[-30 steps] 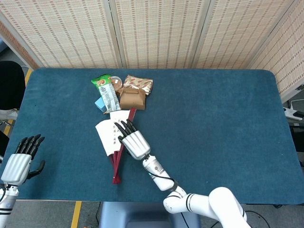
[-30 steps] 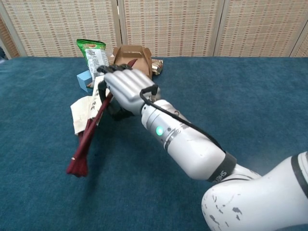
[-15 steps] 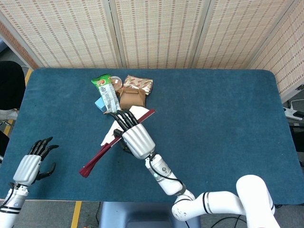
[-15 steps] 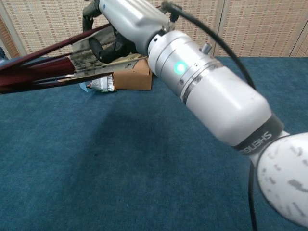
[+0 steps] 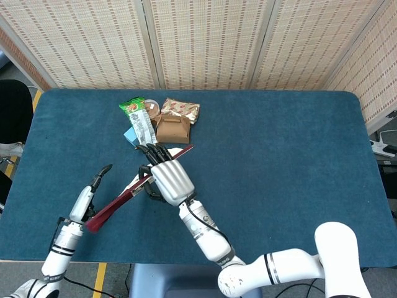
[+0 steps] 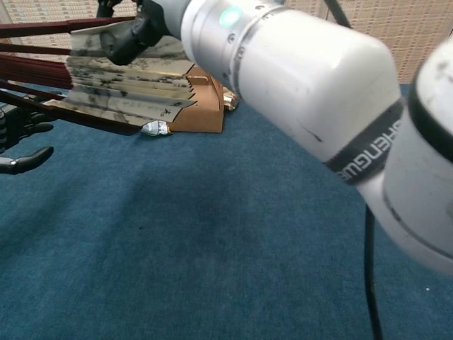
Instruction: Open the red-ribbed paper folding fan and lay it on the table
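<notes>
Red-ribbed paper folding fan (image 5: 138, 186) held clear of the blue table (image 5: 279, 155), lifted and partly spread, gripped in the right hand (image 5: 166, 180) around the upper ribs, presumably so the pleats hang free to be pulled apart rather than dragging on the cloth. In the chest view, printed paper folds fanned out between dark red ribs (image 6: 42, 78), only part-way open. Left hand (image 5: 93, 186) raised just beside the pivot end of the ribs, fingers extended and apart, grasping nothing as far as can be told; likely positioned to take the free outer rib and draw the fan wider. Whether a fingertip touches the ribs cannot be told. Behind the fan, at the far side of the table, a small heap: brown cardboard box (image 5: 172, 129) with its top flaps folded up, contents hidden; green snack packet (image 5: 140, 121) lying against it; a crinkled brownish wrapper (image 5: 181, 109) behind; a small light-blue block (image 5: 131, 136) partly tucked under the packet. Fan not yet laid down.
</notes>
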Available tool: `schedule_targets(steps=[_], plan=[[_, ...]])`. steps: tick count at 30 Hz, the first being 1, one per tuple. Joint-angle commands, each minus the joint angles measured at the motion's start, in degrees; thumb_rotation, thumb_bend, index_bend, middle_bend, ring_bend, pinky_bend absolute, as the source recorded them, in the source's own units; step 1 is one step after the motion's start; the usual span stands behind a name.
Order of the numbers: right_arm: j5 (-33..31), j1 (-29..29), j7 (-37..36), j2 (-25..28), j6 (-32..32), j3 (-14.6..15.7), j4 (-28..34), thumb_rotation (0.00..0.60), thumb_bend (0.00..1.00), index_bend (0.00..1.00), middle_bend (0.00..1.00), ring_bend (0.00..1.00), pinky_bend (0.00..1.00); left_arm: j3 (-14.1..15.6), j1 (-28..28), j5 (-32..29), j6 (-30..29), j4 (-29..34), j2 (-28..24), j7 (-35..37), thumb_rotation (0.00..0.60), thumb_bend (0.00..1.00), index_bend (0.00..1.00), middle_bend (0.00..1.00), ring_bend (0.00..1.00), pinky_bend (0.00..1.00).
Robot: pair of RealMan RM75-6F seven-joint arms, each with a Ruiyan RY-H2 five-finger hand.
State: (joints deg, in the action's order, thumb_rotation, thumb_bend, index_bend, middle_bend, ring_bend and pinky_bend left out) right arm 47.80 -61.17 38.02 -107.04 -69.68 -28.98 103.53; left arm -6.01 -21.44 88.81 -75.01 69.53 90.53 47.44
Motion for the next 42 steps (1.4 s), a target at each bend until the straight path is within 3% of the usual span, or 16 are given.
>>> schedule_targets(steps=[1,7,11,15,19,31,42], plan=[[-2.5,-2.6,1.6,-2.3,-0.7,-2.1,-0.5,0.600,0.55,0.64,0.05,0.00,0.00,-1.2,-0.6,-1.2,-0.9,0.1,2.4,2.2,0.600,0.41,0.00,0.00,0.00,0.00],[-3.8,-5.0,2.0,-5.0,-1.8,-2.6,-3.1,0.600,0.55,0.64,0.05,0.00,0.00,-0.6,-0.5,-0.1,-2.8,2.5,4.2,2.7,0.600,0.41,0.06,0.00,0.00,0.00],[-4.1,-5.8,1.8,-5.9,-2.3,-2.5,-4.1,0.600,0.55,0.64,0.05,0.00,0.00,-1.5,-0.2,-1.0,-4.6,2.0,6.3,1.5,0.600,0.42,0.32,0.00,0.00,0.00],[-3.4,-5.7,1.0,-5.6,-2.8,-2.5,-3.9,0.600,0.55,0.64,0.05,0.00,0.00,-2.9,0.5,-3.1,-5.7,1.0,8.2,1.7,0.600,0.55,0.63,0.03,0.00,0.00],[-3.2,-5.3,0.8,-4.5,-2.8,-2.3,-3.3,0.600,0.55,0.64,0.05,0.00,0.00,-3.6,0.6,-3.9,-6.4,-0.8,9.6,0.1,0.600,0.69,0.76,0.12,0.00,0.02],[0.3,0.2,-0.8,5.2,-3.8,0.5,4.1,0.600,0.55,0.64,0.05,0.00,0.00,-6.5,-0.8,-5.5,-6.8,-8.1,11.1,-4.0,0.600,0.71,0.78,0.19,0.00,0.04],[6.6,7.0,-3.6,16.4,-3.3,6.5,9.3,0.600,0.55,0.64,0.05,0.00,0.00,-6.2,-2.6,-5.2,-5.5,-16.3,10.1,-10.3,0.600,0.68,0.73,0.19,0.00,0.05]])
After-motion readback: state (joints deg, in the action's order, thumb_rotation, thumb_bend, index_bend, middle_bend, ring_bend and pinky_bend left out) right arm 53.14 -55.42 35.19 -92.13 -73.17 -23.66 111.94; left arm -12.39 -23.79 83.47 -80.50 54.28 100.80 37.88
